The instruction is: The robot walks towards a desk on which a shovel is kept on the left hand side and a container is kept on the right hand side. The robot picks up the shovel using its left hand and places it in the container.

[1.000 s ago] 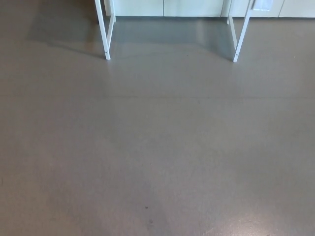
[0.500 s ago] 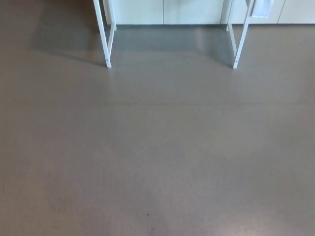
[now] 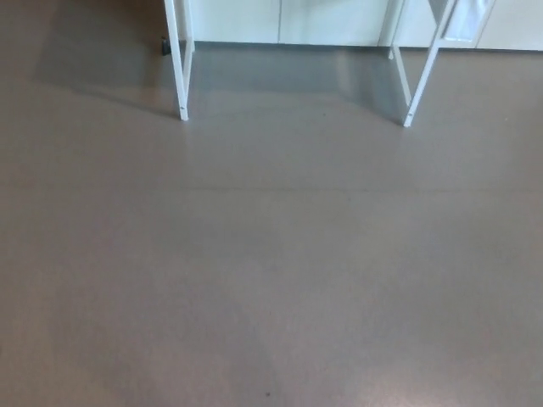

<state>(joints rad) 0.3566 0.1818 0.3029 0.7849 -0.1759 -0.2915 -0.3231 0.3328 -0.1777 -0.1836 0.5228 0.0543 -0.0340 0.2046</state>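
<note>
Compared with the earlier frames, the whole view is shifting: the white legs are sitting slightly lower in the picture, which is the camera moving and not the furniture. Grey floor [image 3: 271, 271] is filling nearly the entire frame, with a faint seam running across it at mid-height and a small dark speck lying near the bottom centre. Two white desk legs are showing at the top: the left leg [image 3: 179, 64] is standing in the upper left, the right leg [image 3: 421, 72] is slanting in the upper right. Between and behind them, pale cabinet fronts [image 3: 280, 21] are lining the top edge. A small dark object [image 3: 165, 47] is sitting just beside the left leg; what it is cannot be told. The desk top is lying beyond the upper edge, so the shovel and the container are not showing. Neither hand is appearing in the picture, so how far each is open cannot be told.
</note>
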